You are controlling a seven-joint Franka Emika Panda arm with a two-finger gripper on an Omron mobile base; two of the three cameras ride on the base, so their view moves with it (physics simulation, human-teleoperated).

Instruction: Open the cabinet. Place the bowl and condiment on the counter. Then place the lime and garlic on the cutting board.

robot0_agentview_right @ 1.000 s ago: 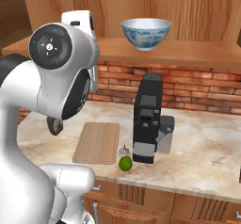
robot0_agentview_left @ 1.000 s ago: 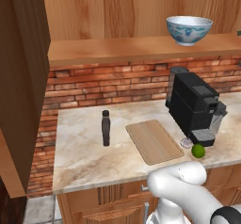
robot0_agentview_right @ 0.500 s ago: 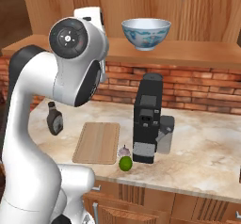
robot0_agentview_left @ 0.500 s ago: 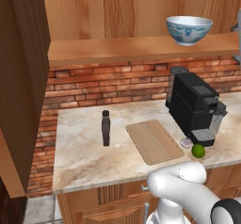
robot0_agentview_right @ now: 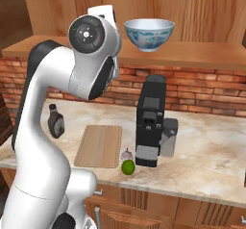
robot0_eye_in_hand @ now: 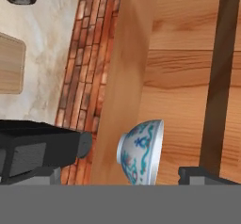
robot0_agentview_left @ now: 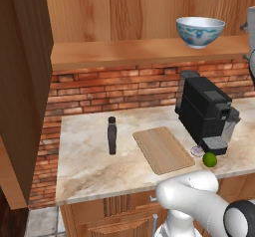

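Note:
The cabinet stands open, its door [robot0_agentview_left: 25,91] swung out at the left. The blue-patterned white bowl [robot0_agentview_left: 199,31] [robot0_agentview_right: 149,34] sits on the cabinet shelf [robot0_agentview_left: 124,54]. In the hand view, my gripper [robot0_eye_in_hand: 120,177] is open and the bowl [robot0_eye_in_hand: 141,151] lies some way ahead, beyond its widely spread fingertips [robot0_eye_in_hand: 207,176]. The dark condiment bottle [robot0_agentview_left: 112,135] [robot0_agentview_right: 56,121] stands upright on the counter [robot0_agentview_left: 89,166], left of the cutting board [robot0_agentview_left: 163,149] [robot0_agentview_right: 99,145]. The lime [robot0_agentview_left: 209,159] [robot0_agentview_right: 128,167] and garlic [robot0_agentview_left: 197,151] [robot0_agentview_right: 126,154] lie on the counter beside the board's right edge.
A black coffee machine [robot0_agentview_left: 204,114] [robot0_agentview_right: 150,122] stands on the counter below the bowl, right of the board. A brick wall [robot0_agentview_left: 114,89] backs the counter. My raised arm [robot0_agentview_right: 77,79] covers the left of the right base view.
My arm has risen and swung toward the shelf; its elbow moved up and right in the right base view, uncovering the bottle. The hand has come in at the left base view's right edge.

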